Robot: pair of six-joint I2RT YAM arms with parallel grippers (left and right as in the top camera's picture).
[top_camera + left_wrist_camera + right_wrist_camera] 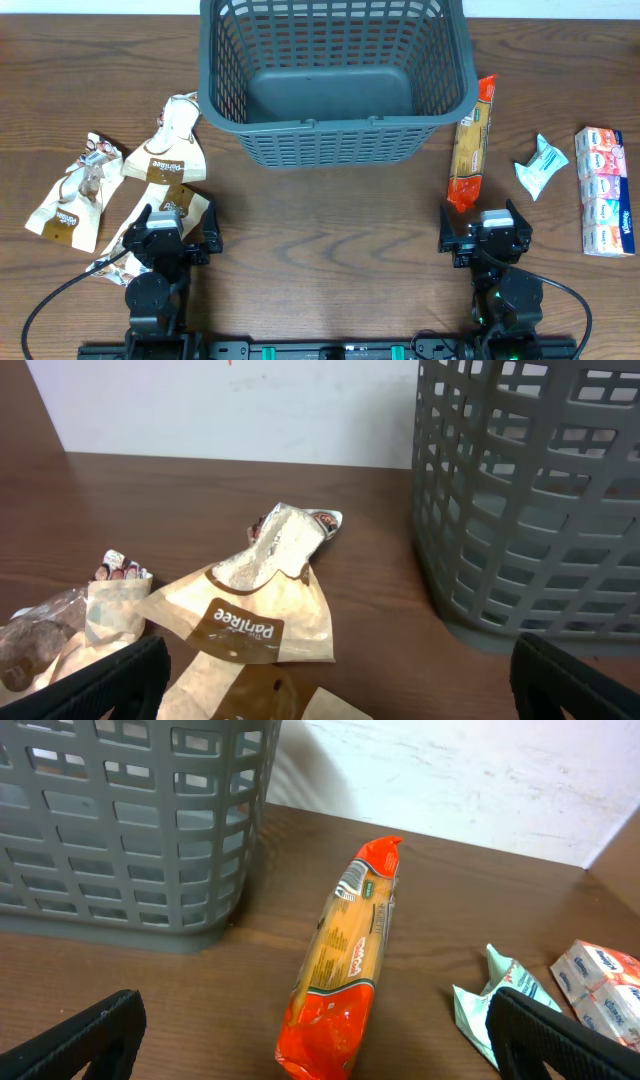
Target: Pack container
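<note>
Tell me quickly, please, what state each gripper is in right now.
Left gripper: open wide, holding nothing.
Right gripper: open wide, holding nothing.

I see bright, even room light from above in all three views. Shadows are soft: a thin one under the container (335, 150) on the table (330, 230), another beside the orange packet (345, 970). The overhead view is sharp. Both wrist views are slightly soft, and the white wall (250, 410) looks nearly washed out.
</note>
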